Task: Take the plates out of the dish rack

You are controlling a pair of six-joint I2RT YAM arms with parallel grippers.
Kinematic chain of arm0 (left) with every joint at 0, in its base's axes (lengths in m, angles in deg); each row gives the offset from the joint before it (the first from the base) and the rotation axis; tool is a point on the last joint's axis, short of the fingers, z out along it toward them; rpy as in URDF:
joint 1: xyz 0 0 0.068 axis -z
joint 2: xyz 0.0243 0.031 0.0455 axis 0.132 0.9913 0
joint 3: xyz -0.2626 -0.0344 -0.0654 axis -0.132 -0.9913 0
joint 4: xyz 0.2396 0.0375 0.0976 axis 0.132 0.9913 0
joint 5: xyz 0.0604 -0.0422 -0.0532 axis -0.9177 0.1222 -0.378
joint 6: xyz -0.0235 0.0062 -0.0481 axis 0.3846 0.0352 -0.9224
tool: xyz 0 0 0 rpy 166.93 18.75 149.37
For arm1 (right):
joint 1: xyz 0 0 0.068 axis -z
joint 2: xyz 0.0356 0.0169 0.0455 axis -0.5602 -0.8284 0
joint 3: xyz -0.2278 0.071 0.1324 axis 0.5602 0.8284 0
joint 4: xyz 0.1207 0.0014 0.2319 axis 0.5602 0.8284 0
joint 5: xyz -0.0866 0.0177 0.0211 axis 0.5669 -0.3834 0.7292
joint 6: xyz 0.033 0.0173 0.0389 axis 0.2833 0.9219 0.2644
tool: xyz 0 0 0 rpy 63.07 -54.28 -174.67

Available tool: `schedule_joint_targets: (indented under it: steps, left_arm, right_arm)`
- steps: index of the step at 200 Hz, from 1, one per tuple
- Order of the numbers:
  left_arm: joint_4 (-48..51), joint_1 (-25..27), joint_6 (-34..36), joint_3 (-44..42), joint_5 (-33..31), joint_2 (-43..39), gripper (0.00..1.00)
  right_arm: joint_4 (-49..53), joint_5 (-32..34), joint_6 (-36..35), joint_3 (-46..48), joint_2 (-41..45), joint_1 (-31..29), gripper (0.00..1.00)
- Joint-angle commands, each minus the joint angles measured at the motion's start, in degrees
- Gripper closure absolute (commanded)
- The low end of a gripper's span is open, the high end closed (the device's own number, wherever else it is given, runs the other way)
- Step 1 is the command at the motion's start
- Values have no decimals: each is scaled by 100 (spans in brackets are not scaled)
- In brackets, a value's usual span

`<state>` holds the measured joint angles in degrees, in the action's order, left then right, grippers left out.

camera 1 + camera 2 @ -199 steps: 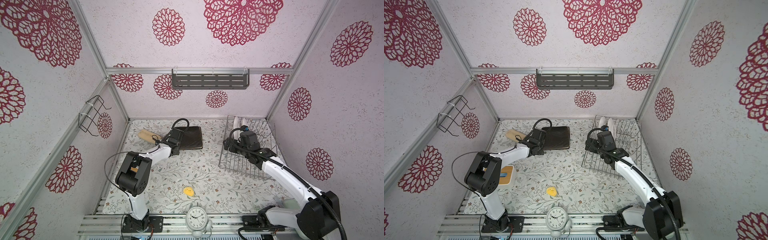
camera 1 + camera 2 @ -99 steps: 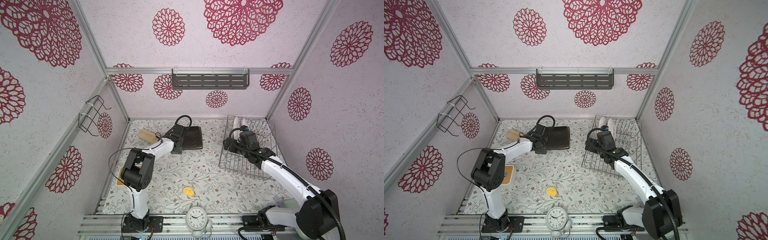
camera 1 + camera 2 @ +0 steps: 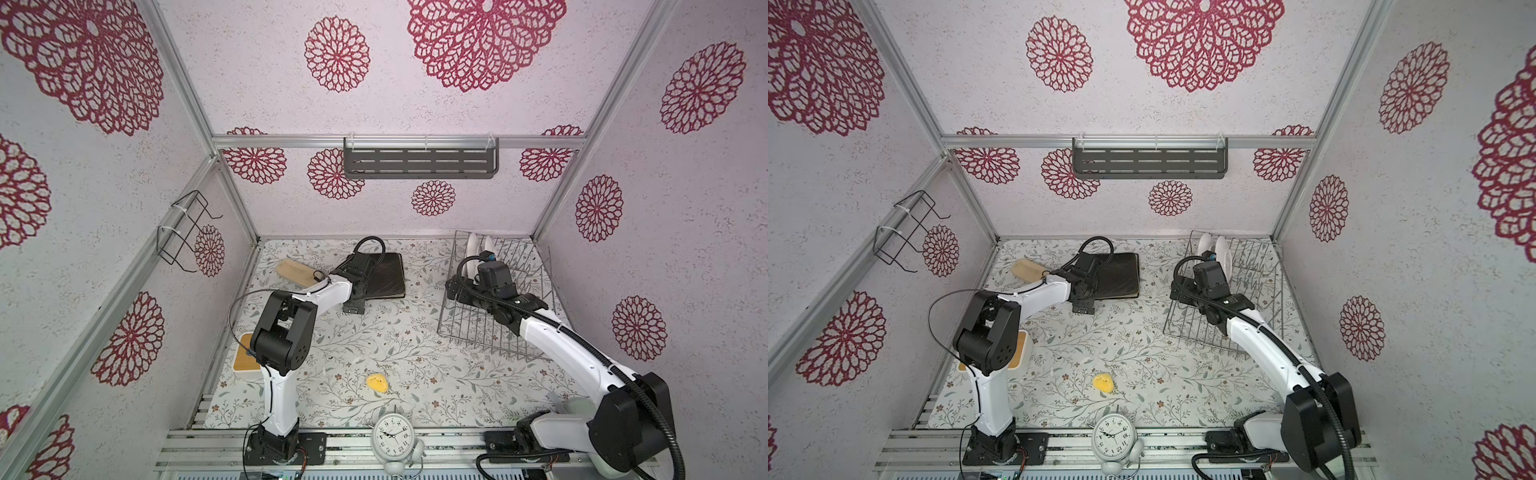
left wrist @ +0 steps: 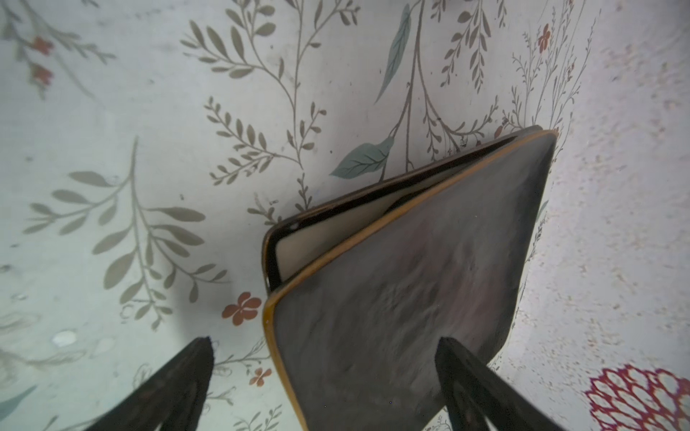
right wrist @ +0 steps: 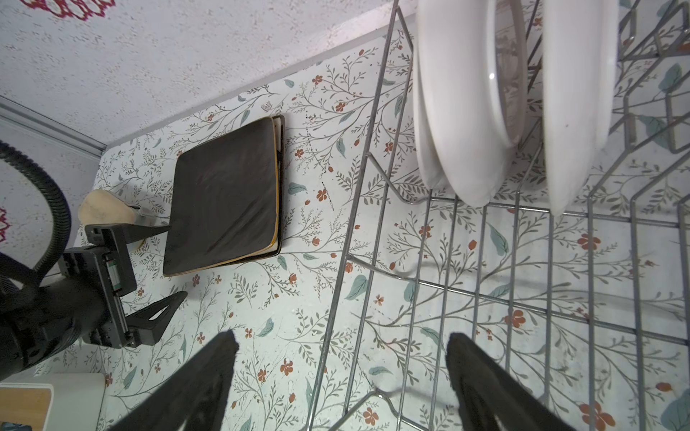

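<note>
while two round plates [image 5: 463, 112] stand in the dish rack's [image 3: 482, 332] far end, two square plates [image 5: 224, 194] lie stacked on the surface [image 3: 374, 340] beside it, so half seems done. left end effector [image 4: 324, 340] and right end effector [image 5: 341, 335] are released, empty.

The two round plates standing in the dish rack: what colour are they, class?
White on the sides shown. The plates show best in the right wrist view.
</note>
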<state>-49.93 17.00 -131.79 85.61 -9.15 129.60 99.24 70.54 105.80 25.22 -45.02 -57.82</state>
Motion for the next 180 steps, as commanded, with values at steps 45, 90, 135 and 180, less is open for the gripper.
schedule_joint_targets:
  steps: [45,90,135,180]
  left_arm:
    - [179,-111,38,270,-142,93,3]
    - [334,-133,101,408,-199,132,3]
    - [310,-181,132,419,-245,106,3]
    - [434,-190,270,490,-395,41,3]
  right_arm:
    - [-87,12,-156,-322,-118,79,9]
    - [-64,-1,-171,-418,-177,94,9]
    - [-31,-9,-170,-463,-188,106,9]
    - [-46,-3,-156,-445,-188,107,9]
